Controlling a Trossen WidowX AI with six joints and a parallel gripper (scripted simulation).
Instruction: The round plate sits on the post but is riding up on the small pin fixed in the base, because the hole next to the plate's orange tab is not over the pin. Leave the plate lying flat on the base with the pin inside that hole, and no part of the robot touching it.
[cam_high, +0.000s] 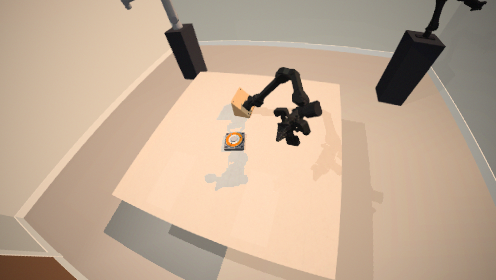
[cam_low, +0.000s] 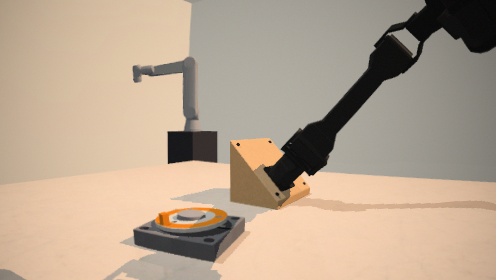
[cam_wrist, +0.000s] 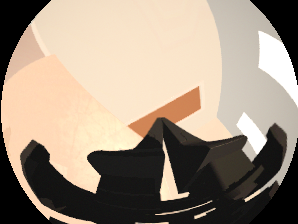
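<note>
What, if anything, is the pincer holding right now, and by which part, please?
Nothing. The pincer is shut on itself, up in the air to one side of the round plate, which sits untouched on its base.

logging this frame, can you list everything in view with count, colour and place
base: 1, dark grey, on the table near its middle
round plate: 1, grey with orange ring and tab, on the base
wedge mount: 1, tan, behind the base, holding the arm's foot
black pedestals: 2, at the table's far corners
grey arm: 1, on the left pedestal
table: 1, pale peach
arms: 2, black, one on the wedge mount and one on the right pedestal
end effector: 1, black, shut, empty, right of the plate
</note>
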